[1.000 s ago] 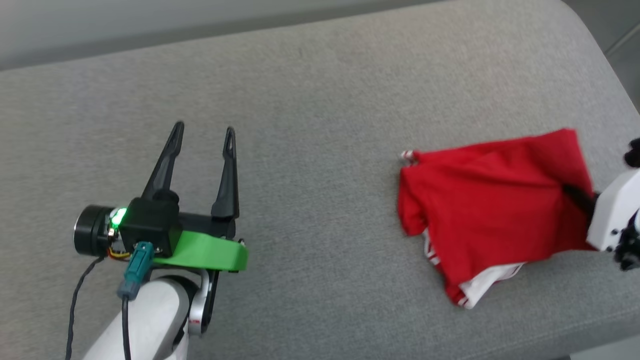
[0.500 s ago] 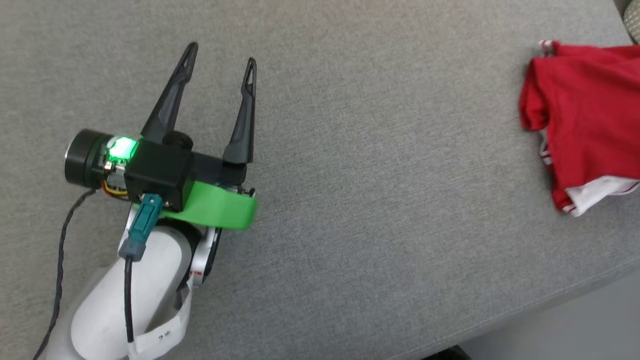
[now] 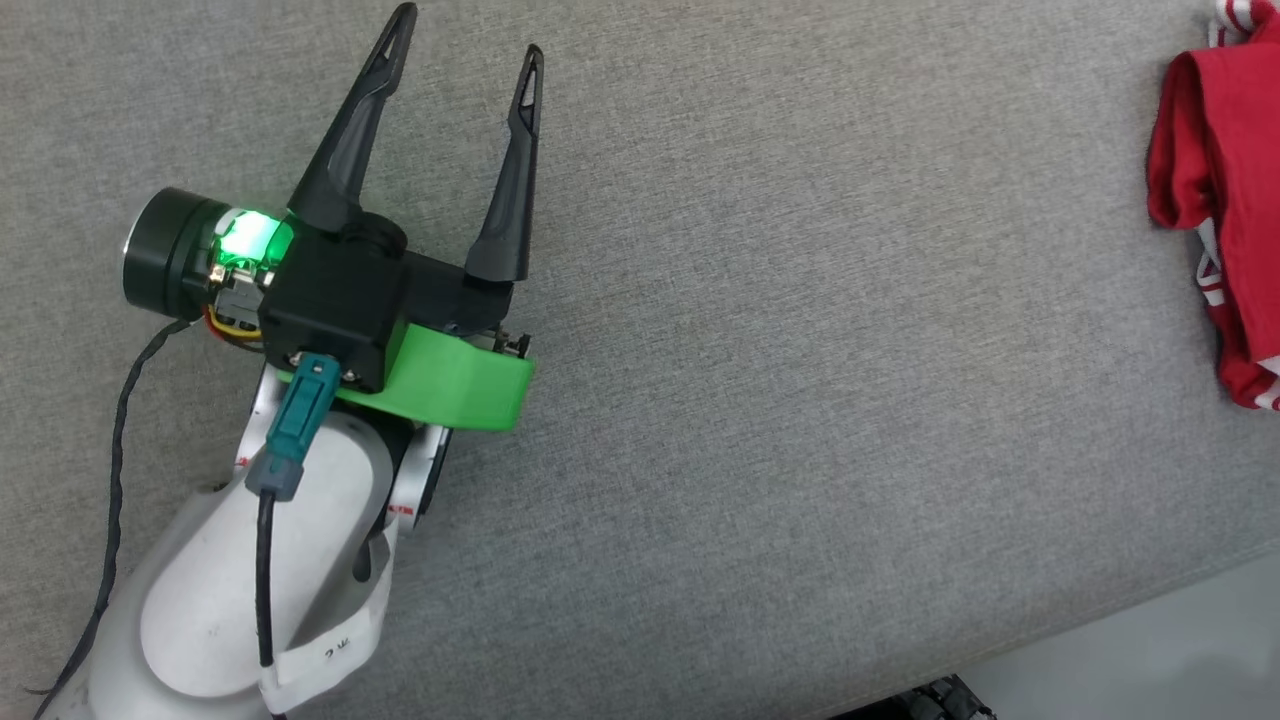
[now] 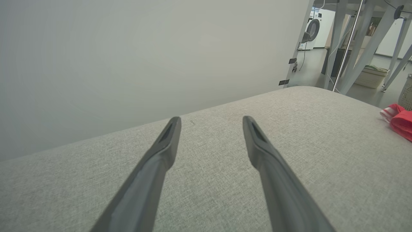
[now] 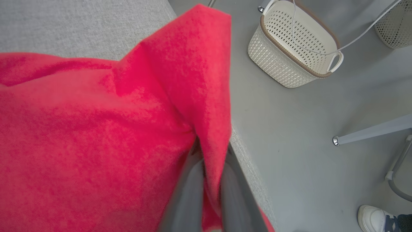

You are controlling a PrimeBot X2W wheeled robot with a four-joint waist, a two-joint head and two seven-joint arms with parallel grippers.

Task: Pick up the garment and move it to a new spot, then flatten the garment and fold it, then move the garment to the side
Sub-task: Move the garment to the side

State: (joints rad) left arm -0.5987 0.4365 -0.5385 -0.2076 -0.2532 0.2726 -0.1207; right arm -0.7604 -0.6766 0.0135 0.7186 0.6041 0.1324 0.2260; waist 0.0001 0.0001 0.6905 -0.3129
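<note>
Now right jaws pinched on garment (image 5: 96, 129) fold; left jaws spread over cushion (image 3: 800, 400); white lattice basket (image 5: 276, 64) on floor (image 5: 289, 145).

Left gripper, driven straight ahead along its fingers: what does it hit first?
Nothing close: the left gripper, jaws open, points over bare grey cushion toward the pale wall behind it. Depth is unclear, so it might graze the cushion first. The garment lies off to its right.
</note>
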